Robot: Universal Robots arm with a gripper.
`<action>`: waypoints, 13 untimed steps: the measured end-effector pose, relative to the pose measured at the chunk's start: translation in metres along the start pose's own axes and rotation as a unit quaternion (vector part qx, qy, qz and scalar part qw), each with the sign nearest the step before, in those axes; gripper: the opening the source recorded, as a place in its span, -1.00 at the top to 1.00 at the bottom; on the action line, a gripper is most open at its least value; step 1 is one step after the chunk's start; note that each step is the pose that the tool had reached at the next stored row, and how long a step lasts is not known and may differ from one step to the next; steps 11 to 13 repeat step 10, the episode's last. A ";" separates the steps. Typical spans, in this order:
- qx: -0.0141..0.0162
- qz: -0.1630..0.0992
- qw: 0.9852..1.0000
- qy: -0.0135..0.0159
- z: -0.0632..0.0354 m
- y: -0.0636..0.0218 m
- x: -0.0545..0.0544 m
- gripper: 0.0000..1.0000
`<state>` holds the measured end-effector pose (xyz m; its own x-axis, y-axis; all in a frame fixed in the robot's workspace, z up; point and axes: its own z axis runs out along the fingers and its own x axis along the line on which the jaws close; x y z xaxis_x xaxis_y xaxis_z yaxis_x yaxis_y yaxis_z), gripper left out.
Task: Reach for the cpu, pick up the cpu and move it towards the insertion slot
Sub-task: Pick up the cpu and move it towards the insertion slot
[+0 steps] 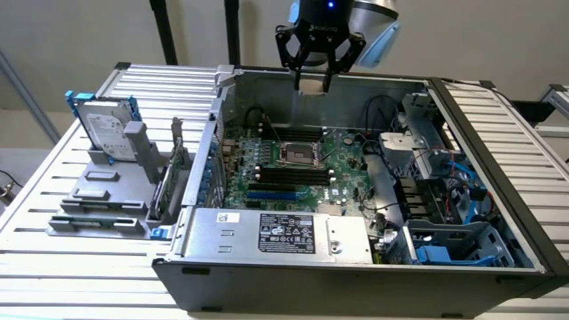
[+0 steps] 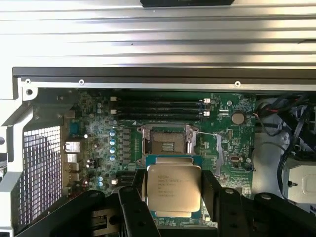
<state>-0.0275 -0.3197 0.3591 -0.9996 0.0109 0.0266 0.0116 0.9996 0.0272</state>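
Note:
My gripper point(image 1: 313, 84) hangs above the board in the open computer case point(image 1: 498, 133), shut on the cpu point(image 1: 312, 88). In the wrist view the cpu point(image 2: 174, 187) is a flat square chip with a silvery top and faint print, clamped between the two black fingers point(image 2: 132, 207). Below and ahead of it on the green board lies the insertion slot point(image 2: 168, 143), a silver frame with a dark centre. The exterior view shows the slot point(image 1: 298, 155) in the middle of the board, well under the gripper.
Black and blue memory slots point(image 1: 289, 177) run just in front of the socket. A power supply point(image 1: 276, 233) fills the case front, with cables and blue drive bays point(image 1: 444, 193) at the exterior view's right. An upright hard drive point(image 1: 108, 130) stands on a grey fixture outside.

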 end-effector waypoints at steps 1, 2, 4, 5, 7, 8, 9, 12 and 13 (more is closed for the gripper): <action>0.000 0.000 1.000 0.000 0.0003 0.0000 0.000 -0.09; 0.000 0.000 1.000 0.000 0.0003 0.0000 0.000 -0.09; 0.000 0.000 1.000 0.000 0.0004 0.0000 0.000 -0.09; 0.000 0.000 1.000 0.000 0.0005 0.0000 0.000 -0.09; 0.000 0.000 1.000 0.000 0.0005 0.0000 0.000 -0.09; 0.000 0.000 1.000 0.000 0.0004 0.0000 0.000 -0.09; 0.000 0.000 1.000 0.000 0.0005 0.0000 0.000 -0.09; 0.000 0.000 1.000 0.000 0.0005 0.0000 0.000 -0.09; 0.000 0.000 1.000 0.000 0.0005 0.0000 0.000 -0.09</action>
